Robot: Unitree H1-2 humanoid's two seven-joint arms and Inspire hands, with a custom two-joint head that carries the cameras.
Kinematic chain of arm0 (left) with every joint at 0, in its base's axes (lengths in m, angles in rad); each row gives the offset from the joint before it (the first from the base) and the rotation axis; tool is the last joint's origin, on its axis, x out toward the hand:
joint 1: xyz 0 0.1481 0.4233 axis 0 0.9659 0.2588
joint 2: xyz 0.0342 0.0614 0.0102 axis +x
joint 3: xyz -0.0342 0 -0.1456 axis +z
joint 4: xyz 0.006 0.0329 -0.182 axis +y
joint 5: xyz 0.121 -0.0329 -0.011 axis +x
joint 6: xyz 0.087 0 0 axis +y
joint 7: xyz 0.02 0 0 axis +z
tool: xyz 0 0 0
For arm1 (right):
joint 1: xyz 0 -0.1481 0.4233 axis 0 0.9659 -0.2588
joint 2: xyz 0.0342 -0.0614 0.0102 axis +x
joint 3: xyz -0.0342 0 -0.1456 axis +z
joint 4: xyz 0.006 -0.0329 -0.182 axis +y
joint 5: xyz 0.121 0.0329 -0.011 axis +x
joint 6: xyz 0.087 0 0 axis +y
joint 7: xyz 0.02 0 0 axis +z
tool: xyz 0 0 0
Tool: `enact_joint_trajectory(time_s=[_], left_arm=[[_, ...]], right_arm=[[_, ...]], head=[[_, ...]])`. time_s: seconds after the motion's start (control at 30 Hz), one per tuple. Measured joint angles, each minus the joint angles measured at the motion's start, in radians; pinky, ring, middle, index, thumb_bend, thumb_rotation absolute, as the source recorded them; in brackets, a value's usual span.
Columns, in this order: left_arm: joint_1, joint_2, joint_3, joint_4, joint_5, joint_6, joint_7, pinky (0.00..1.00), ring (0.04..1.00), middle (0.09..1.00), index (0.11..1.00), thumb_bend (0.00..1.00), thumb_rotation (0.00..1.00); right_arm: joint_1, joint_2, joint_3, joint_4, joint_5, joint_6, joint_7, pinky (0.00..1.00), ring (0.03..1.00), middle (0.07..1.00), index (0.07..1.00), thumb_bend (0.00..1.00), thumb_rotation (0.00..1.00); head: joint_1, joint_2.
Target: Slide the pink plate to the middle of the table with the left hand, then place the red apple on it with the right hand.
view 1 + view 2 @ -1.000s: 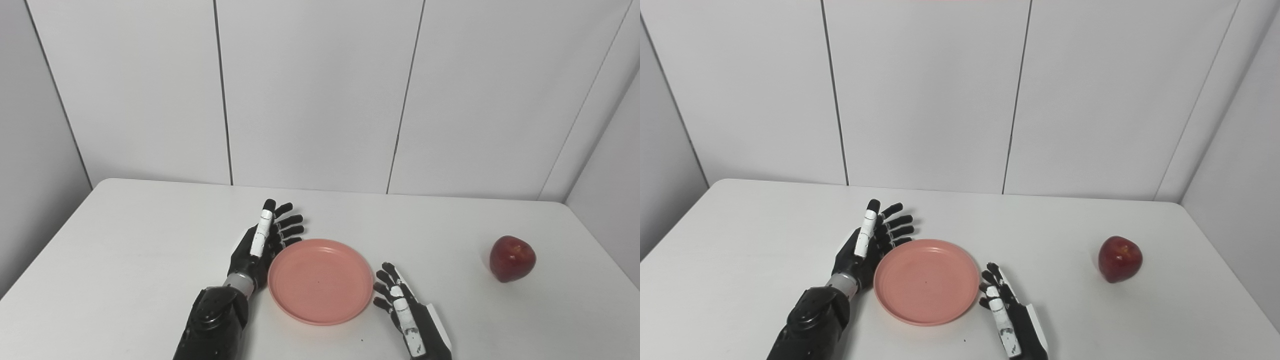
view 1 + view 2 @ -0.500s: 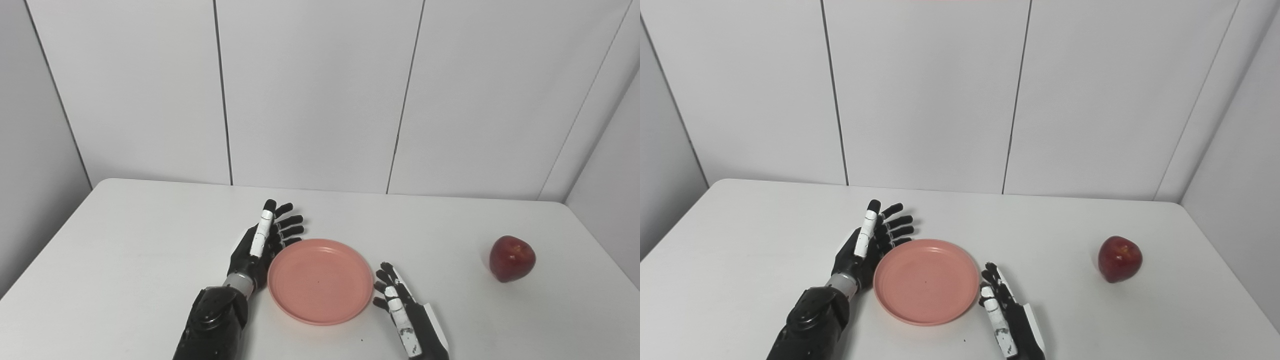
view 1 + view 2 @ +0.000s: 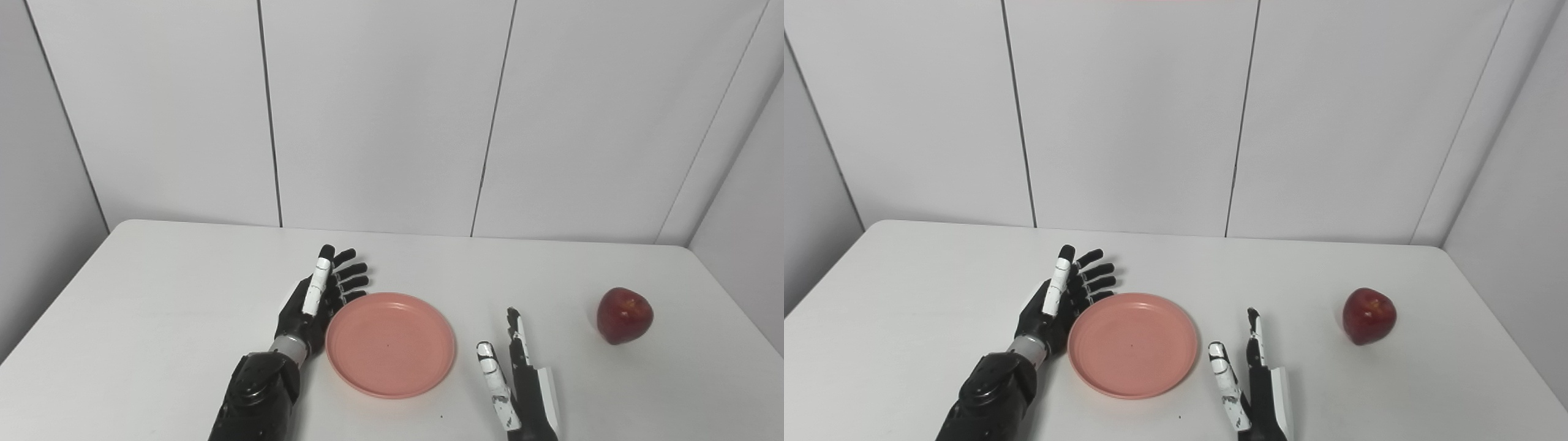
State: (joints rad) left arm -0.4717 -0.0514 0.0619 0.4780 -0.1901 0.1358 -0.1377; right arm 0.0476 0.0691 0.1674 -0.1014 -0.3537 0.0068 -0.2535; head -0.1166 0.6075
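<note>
The pink plate (image 3: 391, 343) lies flat on the white table (image 3: 153, 294), near its middle and toward the front. My left hand (image 3: 318, 297) is open, fingers spread, resting against the plate's left rim; it also shows in the right eye view (image 3: 1062, 300). My right hand (image 3: 517, 380) is open and empty, fingers pointing away from me, a little to the right of the plate and apart from it. The red apple (image 3: 625, 315) stands upright on the table far right, well beyond the right hand; it also shows in the right eye view (image 3: 1369, 316).
White wall panels (image 3: 380, 110) stand behind the table and along its right side. The table's right edge runs to the right of the apple. Bare table lies between the right hand and the apple.
My right hand has moved right, away from the plate's rim, and turned so its fingers point forward. The left hand, plate and apple have stayed put; the camera shifted slightly.
</note>
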Motion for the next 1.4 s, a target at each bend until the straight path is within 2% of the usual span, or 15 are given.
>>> enact_joint_trajectory(time_s=[0.17, 0.27, 0.43, 0.67, 1.4], left_arm=[[0.0, 0.002, 0.005, 0.0, -0.001, 0.002, -0.004, 0.75, 0.769, 0.78, 0.811, 0.93, 0.88], [0.0, 0.008, 0.008, 0.0, -0.001, 0.004, -0.018, 0.76, 0.78, 0.782, 0.809, 0.92, 0.89], [-0.001, 0.03, 0.017, 0.0, -0.022, 0.015, -0.038, 0.77, 0.784, 0.791, 0.822, 0.9, 0.9], [-0.008, 0.06, 0.025, 0.015, -0.041, 0.015, -0.06, 0.78, 0.784, 0.802, 0.839, 0.91, 0.89], [-0.041, 0.081, 0.04, 0.097, -0.062, -0.037, -0.1, 0.81, 0.805, 0.818, 0.841, 0.91, 0.88]], right_arm=[[-0.006, 0.012, -0.009, 0.008, 0.01, 0.0, -0.001, 0.99, 0.994, 1.0, 1.0, 0.68, 1.0], [-0.009, 0.029, -0.029, 0.013, 0.045, 0.0, 0.002, 0.95, 0.973, 0.994, 0.999, 0.73, 1.0], [-0.029, 0.046, -0.057, 0.029, 0.097, 0.004, 0.017, 0.95, 0.947, 0.966, 0.972, 0.76, 1.0], [-0.06, 0.075, -0.071, 0.043, 0.136, 0.05, 0.033, 0.93, 0.916, 0.937, 0.947, 0.78, 1.0], [-0.084, 0.095, -0.081, 0.085, 0.133, 0.051, 0.021, 0.92, 0.931, 0.957, 0.954, 0.8, 1.0]], head=[[-0.029, 0.0], [-0.096, 0.0], [-0.152, -0.002], [-0.218, -0.002], [-0.284, -0.023]])
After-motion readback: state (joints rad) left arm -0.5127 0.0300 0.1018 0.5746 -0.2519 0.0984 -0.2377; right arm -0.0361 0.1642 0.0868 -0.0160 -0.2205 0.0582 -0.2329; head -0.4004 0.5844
